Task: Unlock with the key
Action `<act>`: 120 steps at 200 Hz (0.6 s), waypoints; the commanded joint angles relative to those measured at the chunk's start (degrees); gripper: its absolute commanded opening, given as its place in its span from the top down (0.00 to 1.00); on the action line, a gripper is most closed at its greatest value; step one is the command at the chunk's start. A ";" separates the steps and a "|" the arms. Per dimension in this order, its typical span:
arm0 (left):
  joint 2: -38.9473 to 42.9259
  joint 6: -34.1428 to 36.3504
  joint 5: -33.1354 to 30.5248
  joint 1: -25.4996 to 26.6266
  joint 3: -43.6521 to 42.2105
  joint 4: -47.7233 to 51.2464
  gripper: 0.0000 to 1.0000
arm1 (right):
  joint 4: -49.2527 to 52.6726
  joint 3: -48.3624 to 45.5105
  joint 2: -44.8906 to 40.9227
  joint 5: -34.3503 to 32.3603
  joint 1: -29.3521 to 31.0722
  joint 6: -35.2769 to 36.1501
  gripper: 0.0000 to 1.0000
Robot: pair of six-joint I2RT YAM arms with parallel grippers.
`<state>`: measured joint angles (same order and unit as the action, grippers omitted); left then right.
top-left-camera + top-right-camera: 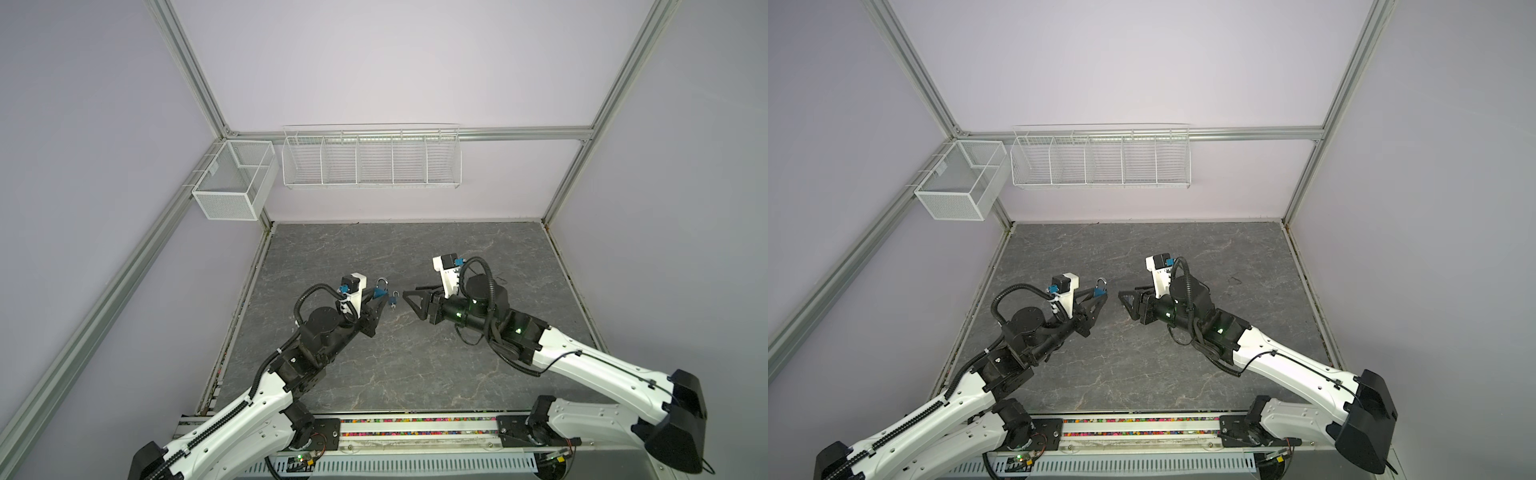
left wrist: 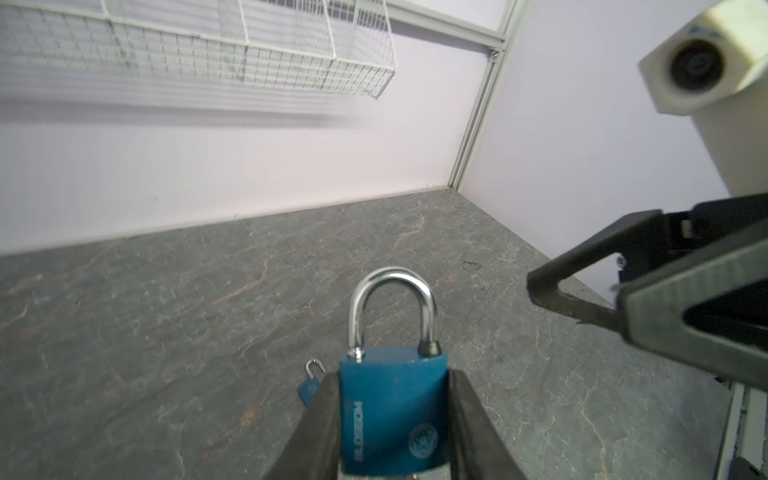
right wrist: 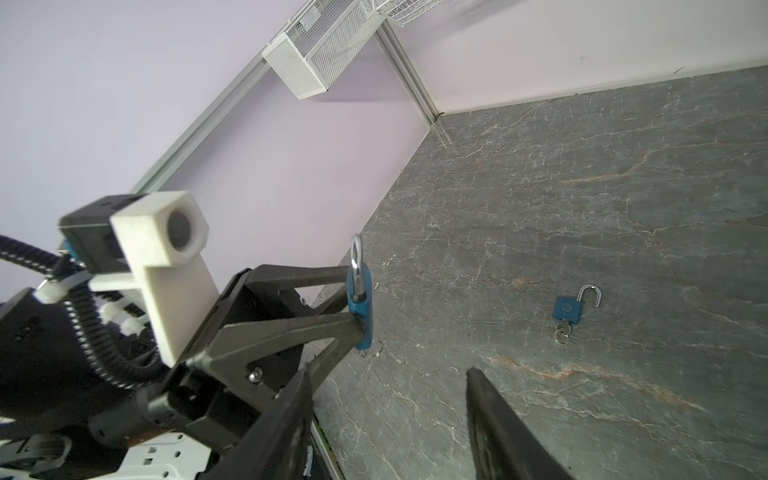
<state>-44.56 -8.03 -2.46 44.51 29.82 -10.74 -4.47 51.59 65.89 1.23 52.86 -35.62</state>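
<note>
My left gripper (image 2: 392,376) is shut on a blue padlock (image 2: 394,411) and holds it above the table with the silver shackle (image 2: 392,307) pointing up. Both top views show this padlock (image 1: 379,293) (image 1: 1099,293) in its jaws. A key ring (image 3: 376,348) hangs under the held padlock (image 3: 360,309); the key itself is hidden. A second blue padlock (image 3: 568,309) (image 1: 393,300) lies on the table, shackle swung open, a key (image 3: 561,332) in its base. My right gripper (image 3: 388,370) (image 1: 409,290) stands open and empty, just right of the held padlock.
A long white wire basket (image 1: 371,162) hangs on the back wall and a white mesh box (image 1: 235,183) on the left wall. The grey marbled table (image 1: 415,374) is walled on three sides. A metal rail (image 1: 415,428) runs along its front edge.
</note>
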 commanded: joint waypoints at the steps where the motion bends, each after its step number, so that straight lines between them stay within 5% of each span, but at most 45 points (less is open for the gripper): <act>1: 1.01 6.29 3.65 -0.21 -0.61 -14.64 1.00 | -4.30 -3.50 -1.84 0.52 -0.29 5.02 0.42; 87: 0.18 -0.08 2.28 -0.21 -1.85 -25.62 1.00 | -17.99 -11.20 -1.84 0.33 1.93 13.15 0.60; 120: -2.12 -13.32 -8.31 -0.21 3.39 -18.73 1.00 | -24.46 -13.10 -1.05 -4.14 4.94 16.13 0.69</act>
<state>-45.45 -11.11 -2.83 44.53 28.56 -30.92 -21.04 40.29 64.20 0.80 55.33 -24.21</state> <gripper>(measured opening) 0.342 0.337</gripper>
